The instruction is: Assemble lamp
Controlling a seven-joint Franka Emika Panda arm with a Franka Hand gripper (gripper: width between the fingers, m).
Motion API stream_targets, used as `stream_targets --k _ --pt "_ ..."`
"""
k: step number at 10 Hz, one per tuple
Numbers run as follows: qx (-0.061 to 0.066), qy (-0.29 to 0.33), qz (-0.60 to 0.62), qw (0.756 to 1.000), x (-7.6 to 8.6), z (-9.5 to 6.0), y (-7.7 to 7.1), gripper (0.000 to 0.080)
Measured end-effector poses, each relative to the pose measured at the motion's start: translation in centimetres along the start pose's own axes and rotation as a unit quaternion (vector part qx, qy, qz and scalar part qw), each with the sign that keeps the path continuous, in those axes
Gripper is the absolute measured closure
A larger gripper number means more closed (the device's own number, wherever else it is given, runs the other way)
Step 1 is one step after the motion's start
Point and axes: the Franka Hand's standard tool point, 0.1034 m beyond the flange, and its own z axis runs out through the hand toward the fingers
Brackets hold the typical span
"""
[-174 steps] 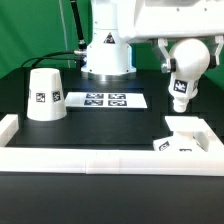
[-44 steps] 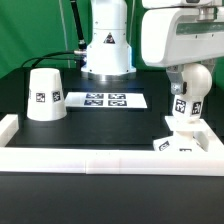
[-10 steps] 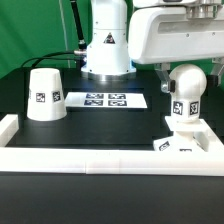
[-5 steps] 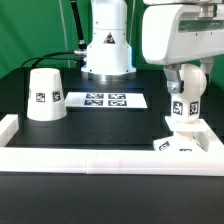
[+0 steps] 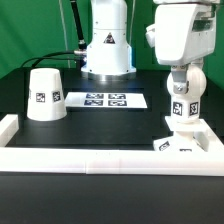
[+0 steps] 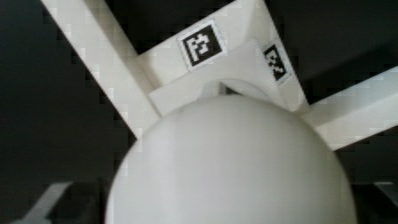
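My bulb (image 5: 182, 100) stands on the base (image 5: 188, 141); shade (image 5: 43, 95) at 9 o'clock is left; cannot tell if my gripper (image 5: 178, 68) pinches

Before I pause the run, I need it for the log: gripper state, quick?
Gripper: cannot tell. It sits right over the bulb standing on the base, and neither view shows whether it grips.
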Motion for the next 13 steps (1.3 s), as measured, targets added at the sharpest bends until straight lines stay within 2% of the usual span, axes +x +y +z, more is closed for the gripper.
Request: stream_targets --k 4,6,8,11,13 --pt "0.000 0.000 0.014 1.000 -0.04 0.01 0.02 0.0223" --pt "-0.001 0.002 0.113 0.994 -0.09 0.04 0.05 0.0223" --pt "-0.006 0.010 0.250 0.968 -0.01 0.07 0.12 0.0222" --pt "-0.007 0.011 0.440 0.898 -0.16 0.11 0.26 0.0220" --pt "-0.007 0.010 0.539 0.843 -0.32 0.16 0.34 0.0220"
